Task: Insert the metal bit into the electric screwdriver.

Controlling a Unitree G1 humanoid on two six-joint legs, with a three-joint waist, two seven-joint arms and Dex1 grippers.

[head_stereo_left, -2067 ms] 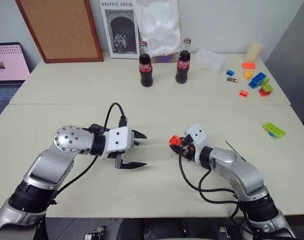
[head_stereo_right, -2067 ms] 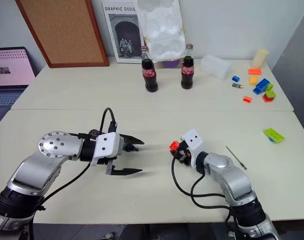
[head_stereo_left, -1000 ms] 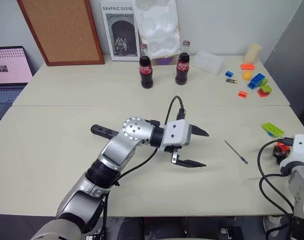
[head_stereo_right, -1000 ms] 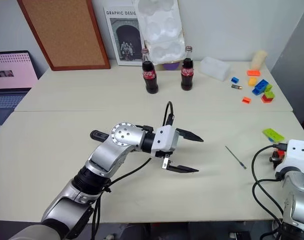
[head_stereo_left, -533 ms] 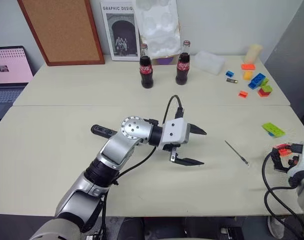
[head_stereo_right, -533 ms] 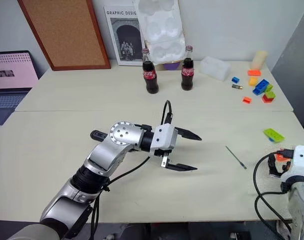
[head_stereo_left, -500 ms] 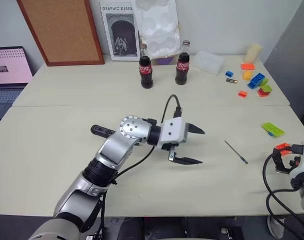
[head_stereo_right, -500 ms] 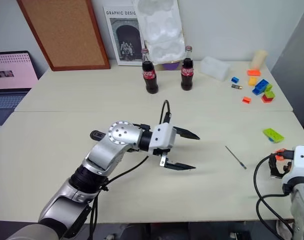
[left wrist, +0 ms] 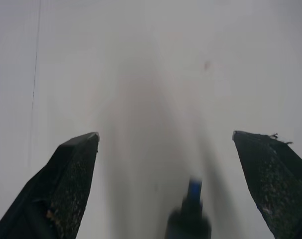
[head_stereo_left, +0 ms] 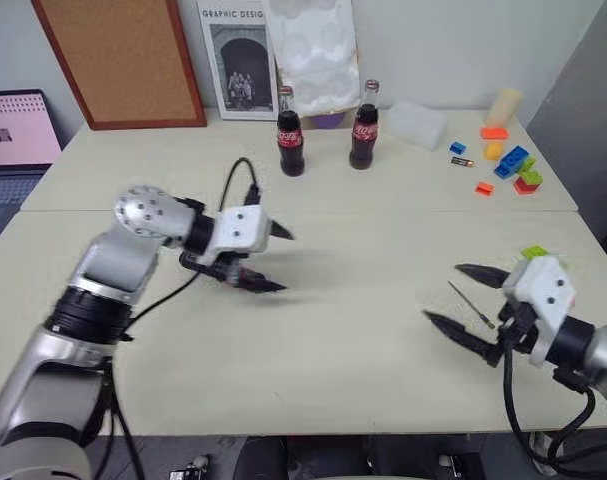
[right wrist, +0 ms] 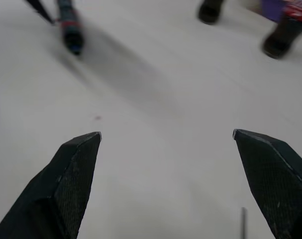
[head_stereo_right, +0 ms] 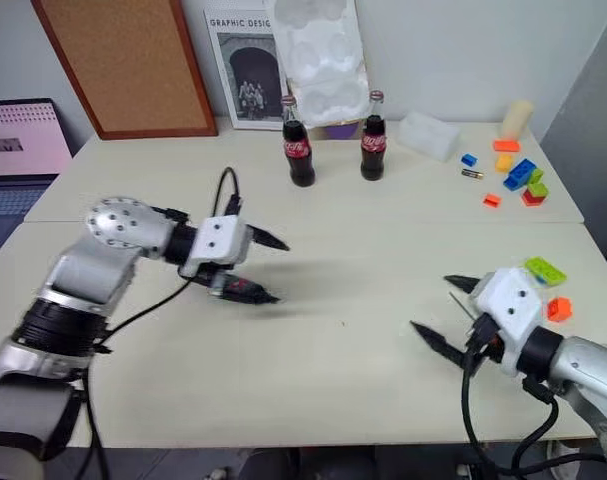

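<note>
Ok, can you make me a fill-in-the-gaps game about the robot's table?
1. The thin metal bit lies on the table beside the robot's ____ pincer.
2. Both pincers are ____, holding nothing.
3. The screwdriver lies under the ____ pincer.
4. At the back of the table stand ____ cola bottles.

Missing words: right; open; left; two

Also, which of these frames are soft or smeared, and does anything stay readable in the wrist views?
Left eye view: the left gripper is motion-smeared, while the cola bottles are crisp. Left wrist view: the electric screwdriver is a soft blob between the fingers. Right wrist view: the table is streaked, but the right gripper clearly reads open.
</note>
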